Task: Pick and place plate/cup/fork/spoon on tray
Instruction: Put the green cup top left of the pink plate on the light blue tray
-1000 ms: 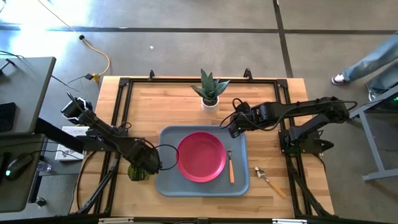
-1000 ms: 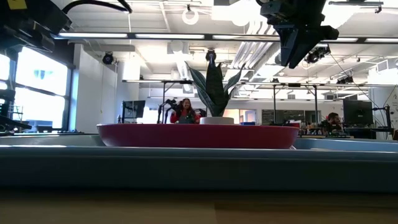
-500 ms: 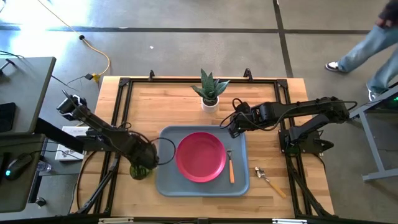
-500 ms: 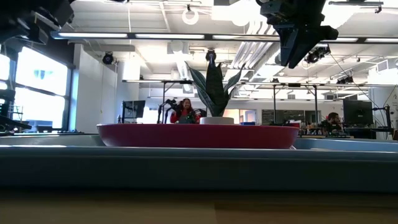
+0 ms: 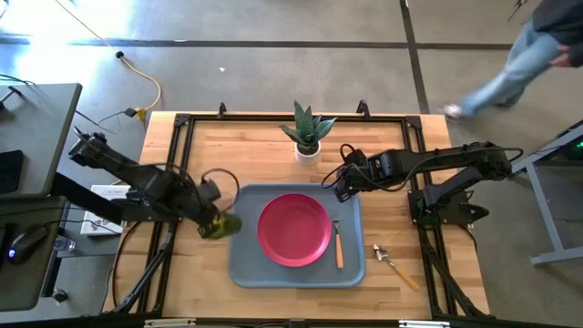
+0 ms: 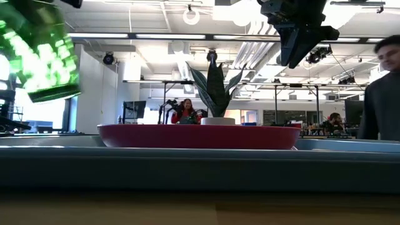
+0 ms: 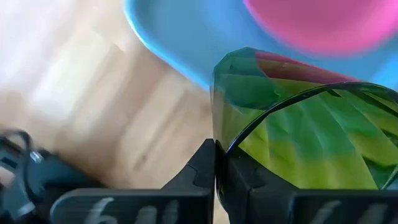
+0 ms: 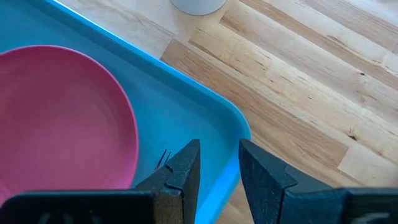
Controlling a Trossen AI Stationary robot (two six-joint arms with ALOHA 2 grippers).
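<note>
Carrying green cup (image 5: 226,222) in closed left hand (image 5: 216,221) toward tray (image 5: 244,264) at 3 o'clock; needing level, gentle lowering beside plate (image 5: 293,229).

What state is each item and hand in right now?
cup: held in the air by the left hand, at the tray's left edge.
left hand: shut on the cup.
right hand: open, above the tray's far right corner.
plate: flat on the tray.
fork: on the tray, right of the plate.
spoon: on the table, off the tray.
tray: flat on the table.
</note>
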